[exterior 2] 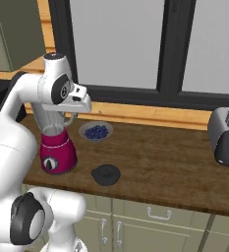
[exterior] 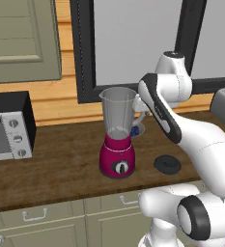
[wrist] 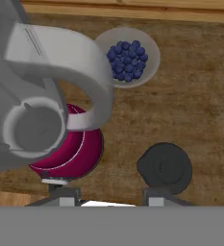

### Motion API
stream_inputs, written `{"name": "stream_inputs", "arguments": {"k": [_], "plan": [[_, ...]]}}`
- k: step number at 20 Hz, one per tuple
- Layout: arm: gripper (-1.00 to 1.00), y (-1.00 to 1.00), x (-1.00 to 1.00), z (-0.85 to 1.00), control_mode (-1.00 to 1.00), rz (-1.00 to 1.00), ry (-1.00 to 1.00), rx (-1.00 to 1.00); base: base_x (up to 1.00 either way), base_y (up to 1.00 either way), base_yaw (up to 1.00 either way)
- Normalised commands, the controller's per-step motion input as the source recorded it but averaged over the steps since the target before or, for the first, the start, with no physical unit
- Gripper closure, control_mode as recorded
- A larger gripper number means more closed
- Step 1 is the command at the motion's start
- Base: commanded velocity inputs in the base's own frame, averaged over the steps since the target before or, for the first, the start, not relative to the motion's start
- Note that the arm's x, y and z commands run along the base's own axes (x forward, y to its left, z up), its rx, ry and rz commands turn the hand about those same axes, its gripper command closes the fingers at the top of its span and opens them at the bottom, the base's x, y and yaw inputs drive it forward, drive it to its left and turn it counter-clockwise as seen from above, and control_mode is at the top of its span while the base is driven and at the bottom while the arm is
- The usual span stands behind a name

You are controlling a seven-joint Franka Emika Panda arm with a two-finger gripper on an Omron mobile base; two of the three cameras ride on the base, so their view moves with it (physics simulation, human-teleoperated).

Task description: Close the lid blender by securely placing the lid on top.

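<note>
My gripper (wrist: pixel 106 196) hangs high above the wooden counter (exterior 2: pixel 175 157), looking straight down, its two finger tips spread wide apart with nothing between them. The lid (wrist: pixel 165 167) lies flat on the counter below, a black disc with a raised centre, close above my right-hand finger tip (wrist: pixel 157 195) in the hand view, though from this height I cannot tell how far beneath the tips it really sits. From the base cameras the lid (exterior: pixel 167 164) rests near the counter's front edge, just to the right of the blender (exterior: pixel 118 132) and apart from it. The blender (exterior 2: pixel 57 142) stands upright with its jar open on top, its magenta base facing forward with the dial showing. In the hand view I look down into the clear jar (wrist: pixel 34 126), its curved handle (wrist: pixel 80 67) sweeping out toward a small bowl of blueberries (wrist: pixel 128 58) that sits behind the blender, nearer the wall. A toaster oven (exterior: pixel 8 126) stands at the counter's left end, and a silver toaster (exterior 2: pixel 226 137) at the right end, well away from the lid.
</note>
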Motion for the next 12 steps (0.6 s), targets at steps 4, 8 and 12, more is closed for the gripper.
{"name": "stream_inputs", "arguments": {"k": [4,8,12], "plan": [[-1.00,-0.06,-0.01,-0.01,-1.00,0.00,0.00,0.00,0.00,0.00,0.00],[-1.00,-0.16,-0.10,-0.24,-1.00,0.00,0.00,0.00,0.00,0.00,0.00],[-1.00,-0.14,-0.19,-0.39,-1.00,-0.02,0.01,0.00,0.00,0.00,0.00]]}}
